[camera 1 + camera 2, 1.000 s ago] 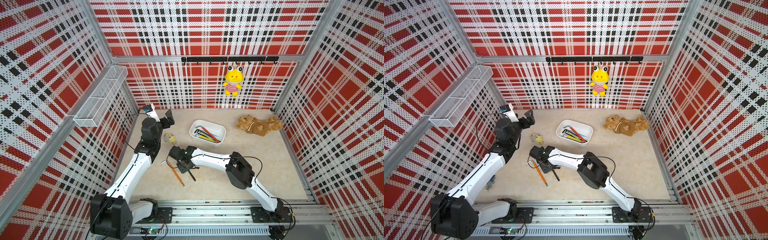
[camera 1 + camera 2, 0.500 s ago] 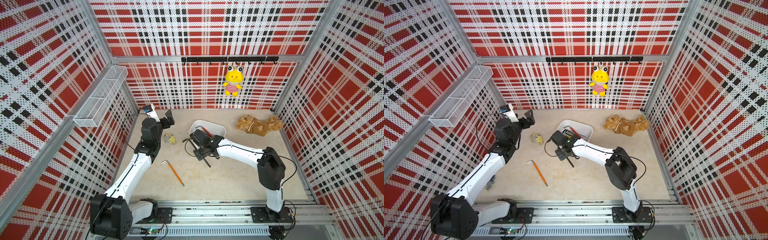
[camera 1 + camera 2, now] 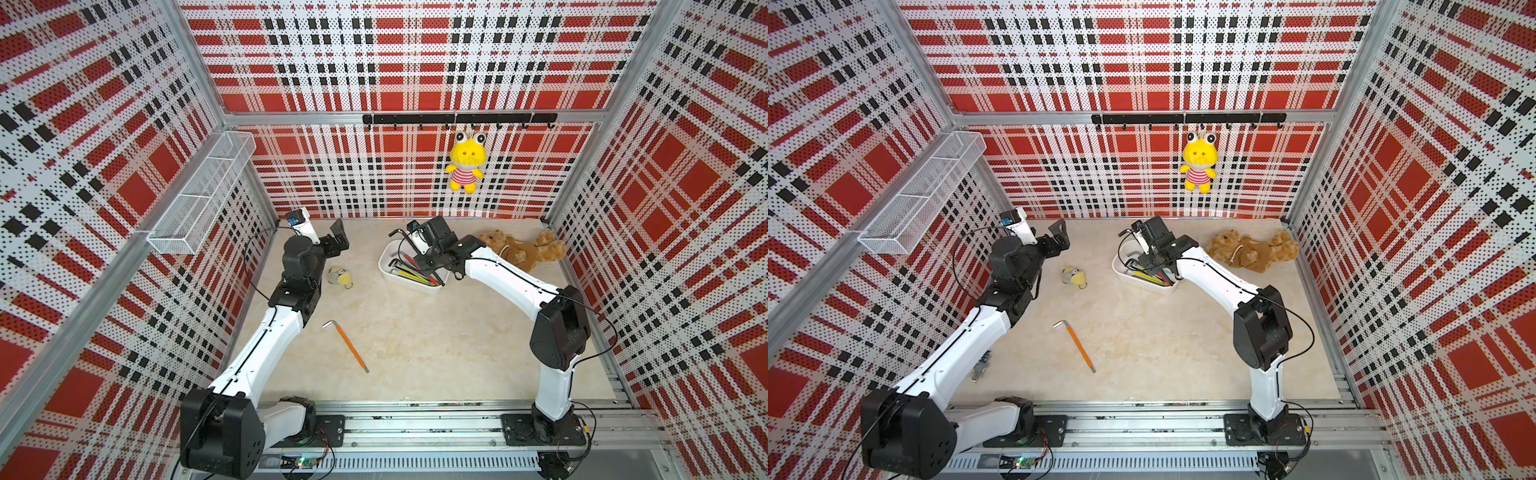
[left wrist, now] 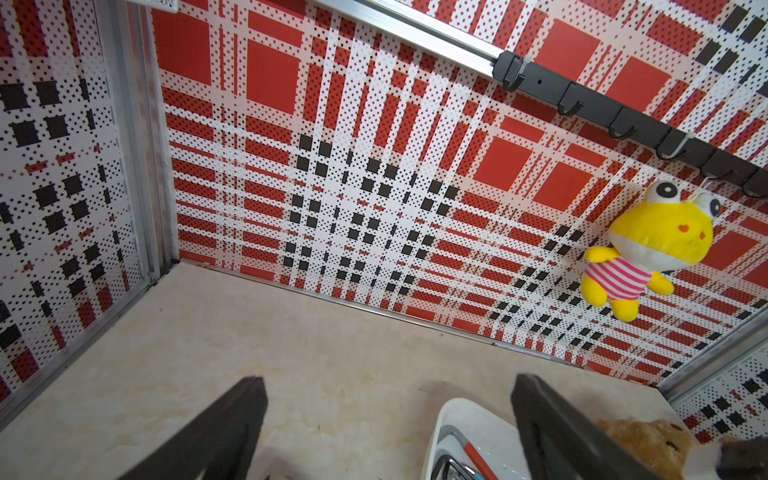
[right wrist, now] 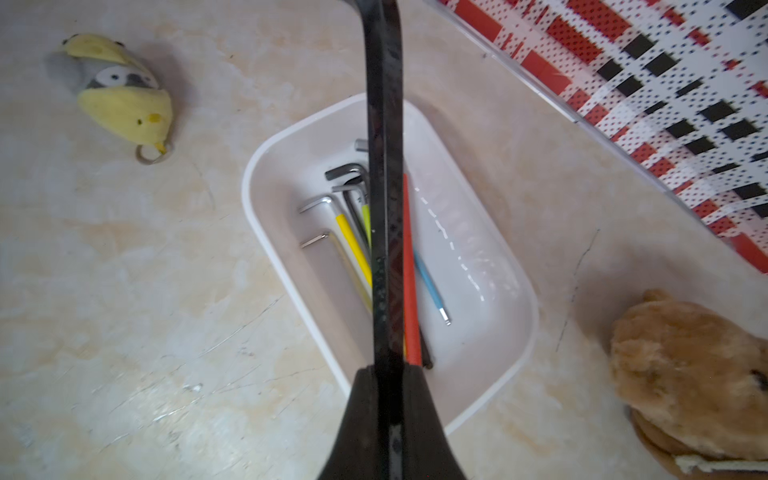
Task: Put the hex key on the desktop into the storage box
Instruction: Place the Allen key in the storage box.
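We see the right gripper (image 5: 388,368) pinching a black hex key (image 5: 384,166) over the storage box (image 3: 385,262).
In both top views we mark an orange hex key (image 3: 345,347) lying on the desktop (image 3: 415,332), well apart from the box; left wrist view: left gripper (image 4: 388,382) jaws wide apart above the desktop; right wrist view: black key clamped between the fingers, above the coloured keys (image 5: 353,249) in the box.

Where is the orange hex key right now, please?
In both top views the orange hex key lies on the desktop beside the left arm, well short of the box.
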